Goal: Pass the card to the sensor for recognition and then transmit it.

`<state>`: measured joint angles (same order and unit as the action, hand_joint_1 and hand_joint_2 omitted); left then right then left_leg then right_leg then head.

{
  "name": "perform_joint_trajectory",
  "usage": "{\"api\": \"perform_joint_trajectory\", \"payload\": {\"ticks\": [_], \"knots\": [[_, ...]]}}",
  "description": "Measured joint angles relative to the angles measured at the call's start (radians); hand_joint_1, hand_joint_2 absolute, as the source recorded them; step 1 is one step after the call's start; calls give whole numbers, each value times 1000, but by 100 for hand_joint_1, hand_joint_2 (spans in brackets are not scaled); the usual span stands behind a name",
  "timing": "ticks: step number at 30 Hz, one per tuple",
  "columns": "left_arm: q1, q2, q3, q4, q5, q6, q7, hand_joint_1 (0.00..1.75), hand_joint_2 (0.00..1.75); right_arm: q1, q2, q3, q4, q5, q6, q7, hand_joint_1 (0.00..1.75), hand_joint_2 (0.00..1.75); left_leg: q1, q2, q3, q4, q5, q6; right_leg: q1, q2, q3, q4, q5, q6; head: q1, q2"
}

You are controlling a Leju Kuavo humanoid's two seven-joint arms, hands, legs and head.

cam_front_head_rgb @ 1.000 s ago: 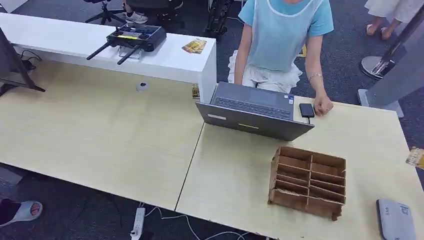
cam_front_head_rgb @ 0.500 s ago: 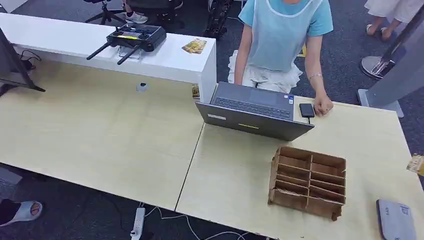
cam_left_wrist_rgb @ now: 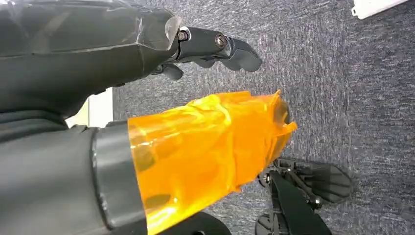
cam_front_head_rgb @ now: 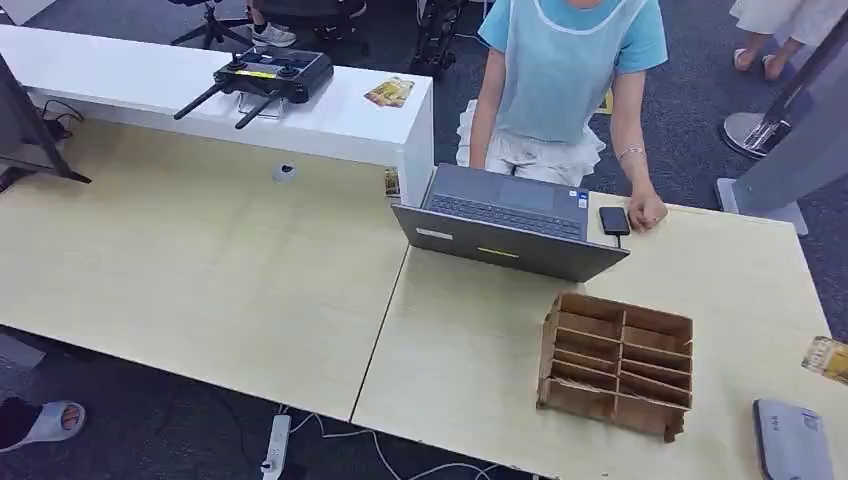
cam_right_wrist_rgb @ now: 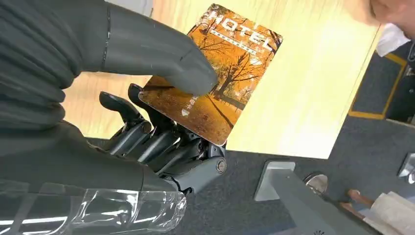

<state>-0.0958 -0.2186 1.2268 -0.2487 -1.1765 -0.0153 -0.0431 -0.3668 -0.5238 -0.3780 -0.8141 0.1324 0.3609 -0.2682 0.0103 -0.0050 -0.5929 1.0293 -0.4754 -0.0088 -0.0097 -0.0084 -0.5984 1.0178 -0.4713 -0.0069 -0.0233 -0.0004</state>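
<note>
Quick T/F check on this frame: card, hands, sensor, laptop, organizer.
1. The right hand holds the card between thumb and fingers. True.
2. The card lies flat on the sensor. False: in the head view it is at the table's right edge, apart from the grey sensor near the front corner.
3. The left hand holds a second card. False: it holds nothing, hanging over carpet.
4. The laptop is open, keyboard facing the person. True.
5. The organizer stands between laptop and the table's near edge. True.
6. The card is printed with autumn trees and "HOTEL". True.
</note>
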Motion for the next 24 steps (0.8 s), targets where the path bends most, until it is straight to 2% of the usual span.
{"api": "perform_joint_trajectory", "payload": {"ticks": [10,24], "knots": [[0,0,0,0,0,0,-2,0,0,77,3,-3,-70,-25,3,14,175,175,0,0,0,0,0,0,0,0,0,0,0,0,0,0],[0,1,0,0,6,-15,-16,0,0,105,-1,-11,-61,-26,6,20,175,175,0,1,0,0,0,0,0,1,0,0,0,0,0,0]]}}
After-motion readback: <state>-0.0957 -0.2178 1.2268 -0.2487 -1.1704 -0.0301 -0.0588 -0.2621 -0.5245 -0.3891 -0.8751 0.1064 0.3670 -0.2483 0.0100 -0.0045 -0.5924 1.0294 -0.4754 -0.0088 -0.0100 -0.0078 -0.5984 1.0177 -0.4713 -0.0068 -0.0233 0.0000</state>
